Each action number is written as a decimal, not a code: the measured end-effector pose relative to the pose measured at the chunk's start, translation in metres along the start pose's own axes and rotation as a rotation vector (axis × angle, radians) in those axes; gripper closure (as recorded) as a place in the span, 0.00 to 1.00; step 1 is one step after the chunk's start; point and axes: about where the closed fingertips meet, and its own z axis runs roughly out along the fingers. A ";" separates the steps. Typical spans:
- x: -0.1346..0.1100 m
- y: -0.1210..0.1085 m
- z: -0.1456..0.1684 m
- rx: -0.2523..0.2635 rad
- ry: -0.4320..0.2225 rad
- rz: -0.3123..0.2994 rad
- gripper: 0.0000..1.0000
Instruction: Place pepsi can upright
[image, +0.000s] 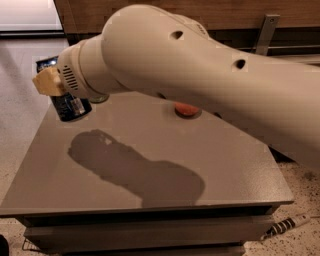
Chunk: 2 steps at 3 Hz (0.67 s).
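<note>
Gripper (52, 87) located at the far left corner of the grey table (225, 165), at the end of the large cream arm (200, 75) that reaches across from the right. One tan finger (47, 81) is visible, pressed against the side of the pepsi can (70, 106); the second finger is hidden behind the can. The claw is closed to the can's width and has hold of it. The can is dark blue with a small white label patch, and sits tilted, its upper end leaning away to the left, over the table's left edge near the back corner. Whether its lower end touches the tabletop cannot be determined. A green can (99, 98) stands just behind, almost wholly hidden by the wrist. A reddish-orange round fruit (186, 109) rests on the table toward the back, well apart from the pepsi can and partly covered by the arm. The arm's dark shadow (135, 170) lies across the middle of the tabletop. A power strip (287, 226) lies on the speckled floor at the table's near right corner.
</note>
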 end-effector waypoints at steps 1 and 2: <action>0.002 -0.001 0.002 -0.020 -0.005 -0.119 1.00; 0.005 -0.007 0.004 -0.067 0.000 -0.175 1.00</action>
